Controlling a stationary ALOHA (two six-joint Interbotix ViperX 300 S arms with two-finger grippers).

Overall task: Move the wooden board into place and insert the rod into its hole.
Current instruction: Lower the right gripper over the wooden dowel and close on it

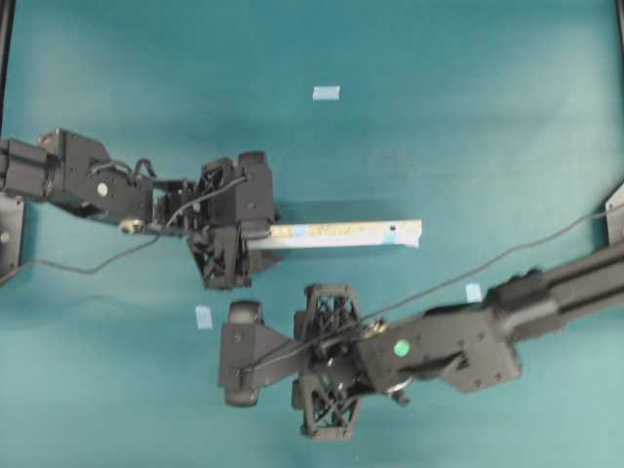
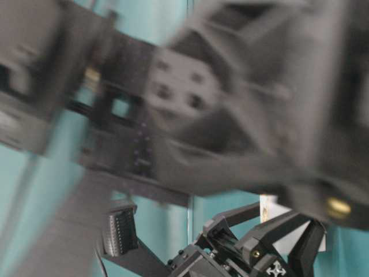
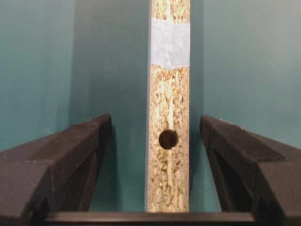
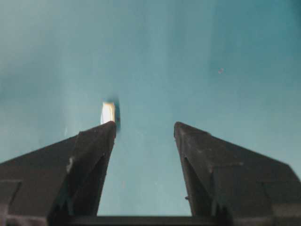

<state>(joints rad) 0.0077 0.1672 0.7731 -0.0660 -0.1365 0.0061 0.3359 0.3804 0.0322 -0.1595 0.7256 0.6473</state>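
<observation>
The wooden board (image 1: 341, 233) stands on its long narrow edge along the table's middle, its left end between the fingers of my left gripper (image 1: 265, 234). In the left wrist view the board (image 3: 169, 188) runs straight up between the open jaws of that gripper (image 3: 155, 117), with a clear gap on both sides. The hole (image 3: 168, 139) shows dark, and the light-blue tape patch (image 3: 170, 43) lies beyond it. My right gripper (image 1: 226, 353) hovers below the board, pointing left and open (image 4: 144, 125) with nothing between its jaws. A tiny whitish piece, apparently the rod (image 4: 108, 113), sits just past its left fingertip.
Three pale-blue tape squares lie on the teal table: one at the back (image 1: 326, 93), one left of the right gripper (image 1: 204, 317), one on the right (image 1: 474, 292). A cable (image 1: 487, 261) trails over the right arm. A blurred arm fills the table-level view.
</observation>
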